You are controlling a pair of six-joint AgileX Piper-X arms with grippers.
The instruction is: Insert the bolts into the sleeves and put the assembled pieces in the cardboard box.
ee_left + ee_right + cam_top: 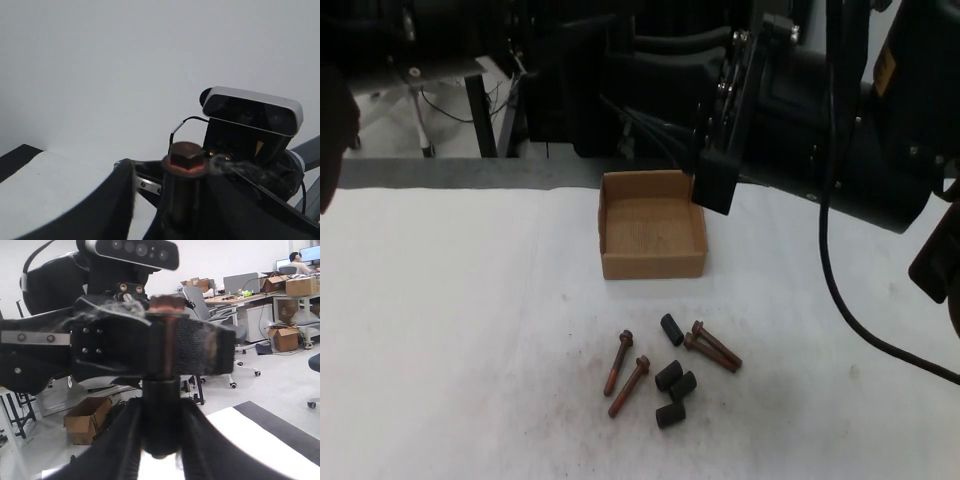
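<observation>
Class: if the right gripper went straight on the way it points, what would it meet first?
Probably the left gripper, which crosses just ahead gripping the bolt whose shaft runs into the sleeve in the right gripper; depth is unclear.

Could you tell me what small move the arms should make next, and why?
Probably the left gripper should press the bolt further into the sleeve held by the right gripper. Bare shank shows between the bolt's head and the sleeve's mouth, so it looks only partly seated.
</observation>
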